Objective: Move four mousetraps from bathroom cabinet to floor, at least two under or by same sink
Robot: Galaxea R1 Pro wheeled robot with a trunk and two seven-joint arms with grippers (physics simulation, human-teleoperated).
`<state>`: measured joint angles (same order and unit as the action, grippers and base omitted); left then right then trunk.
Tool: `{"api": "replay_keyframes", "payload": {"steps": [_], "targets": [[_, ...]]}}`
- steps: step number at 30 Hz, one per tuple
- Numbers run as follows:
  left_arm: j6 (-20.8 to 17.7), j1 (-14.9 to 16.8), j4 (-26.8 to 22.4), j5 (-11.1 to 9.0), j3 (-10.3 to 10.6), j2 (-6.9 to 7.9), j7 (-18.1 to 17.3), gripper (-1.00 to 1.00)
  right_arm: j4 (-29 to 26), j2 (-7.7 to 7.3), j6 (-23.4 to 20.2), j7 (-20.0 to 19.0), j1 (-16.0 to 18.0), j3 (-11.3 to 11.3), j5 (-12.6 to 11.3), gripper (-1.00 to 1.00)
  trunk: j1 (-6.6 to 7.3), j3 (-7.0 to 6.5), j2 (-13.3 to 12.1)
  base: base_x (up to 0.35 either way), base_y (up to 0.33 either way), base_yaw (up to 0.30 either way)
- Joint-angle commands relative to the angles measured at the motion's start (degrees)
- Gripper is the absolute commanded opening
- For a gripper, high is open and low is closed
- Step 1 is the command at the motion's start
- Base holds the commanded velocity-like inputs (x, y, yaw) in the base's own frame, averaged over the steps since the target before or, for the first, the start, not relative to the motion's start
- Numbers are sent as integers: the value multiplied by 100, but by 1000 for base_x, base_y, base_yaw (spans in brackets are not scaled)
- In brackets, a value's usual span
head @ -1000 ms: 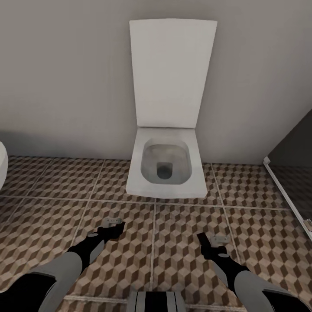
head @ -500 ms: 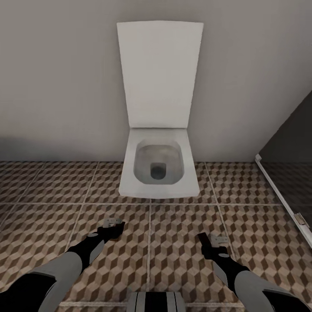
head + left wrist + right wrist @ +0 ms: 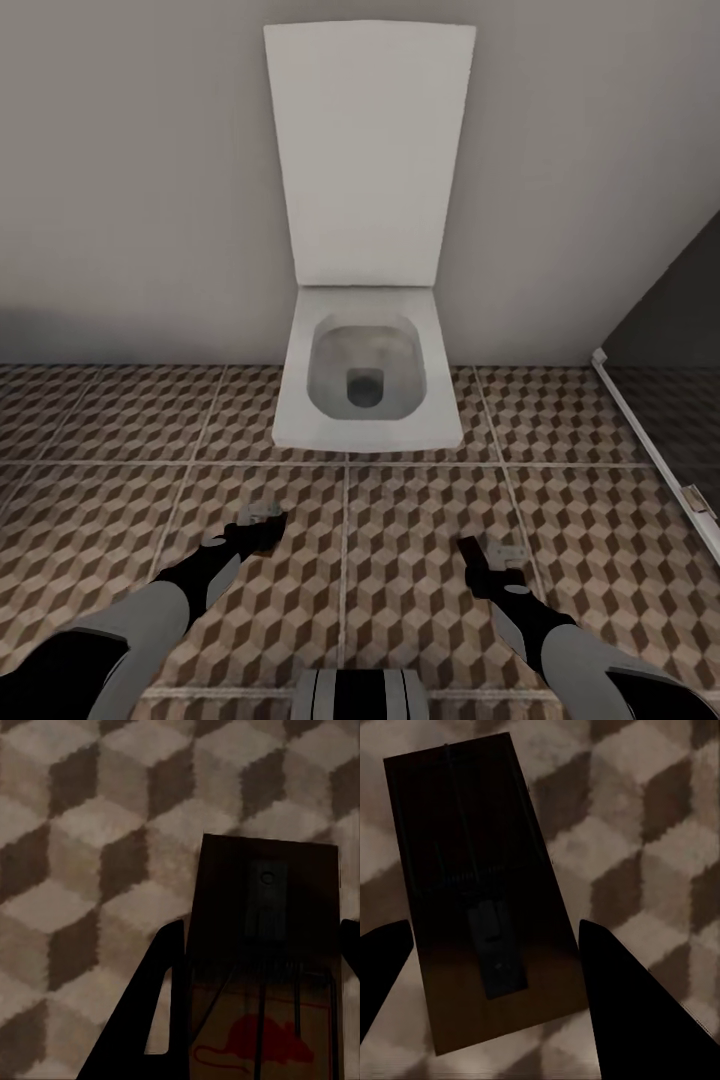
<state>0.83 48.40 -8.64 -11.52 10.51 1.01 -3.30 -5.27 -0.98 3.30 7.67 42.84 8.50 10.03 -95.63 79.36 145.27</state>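
I hold one mousetrap in each hand above the cube-patterned bathroom floor (image 3: 110, 520). My left gripper (image 3: 262, 526) is shut on a mousetrap (image 3: 262, 511). In the left wrist view that mousetrap (image 3: 262, 907) is a dark wooden board with wire parts and a red mouse print, sitting between the fingers (image 3: 150, 1020) of the left gripper (image 3: 264, 926). My right gripper (image 3: 490, 560) is shut on a second mousetrap (image 3: 510, 551). In the right wrist view this mousetrap (image 3: 484, 892) lies between the fingers (image 3: 637, 1005) of the right gripper (image 3: 495, 924). The cabinet and the sink are out of view.
A white wall-hung toilet (image 3: 365, 400) with its lid up stands straight ahead against the grey wall. A dark glass shower panel (image 3: 670, 330) with a white floor rail (image 3: 655, 450) closes off the right side. Tiled floor stretches to the left and in front of me.
The whole picture has shifted, with the toilet now a little further left and a white rounded object gone from the left edge: the camera moved. Both arms keep their traps in the same pose.
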Motion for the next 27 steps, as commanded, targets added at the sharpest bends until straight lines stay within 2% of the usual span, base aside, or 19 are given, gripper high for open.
{"api": "replay_keyframes", "payload": {"steps": [1, 14, 25, 27], "targets": [[8, 3, 2, -52, 49, 4, 1, -100, 8, 1, 21, 11, 4, 49, 59, -100, -1, 26, 3, 0, 0, 0], [10, 3, 2, -52, 54, 13, -21, -100, 8, 1, 28, 8, 5, 55, 60, -100, -35, 314, 20, 0, 0, 0], [15, 3, 2, -52, 53, 13, -21, -100, 8, -1, 30, 6, 3, 55, 60, -100, -35, 314, 20, 0, 0, 0], [14, 3, 2, -52, 55, 13, -22, -100, 8, -1, 30, 6, 4, 55, 60, -100, -40, 359, 23, 0, 0, 0]]}}
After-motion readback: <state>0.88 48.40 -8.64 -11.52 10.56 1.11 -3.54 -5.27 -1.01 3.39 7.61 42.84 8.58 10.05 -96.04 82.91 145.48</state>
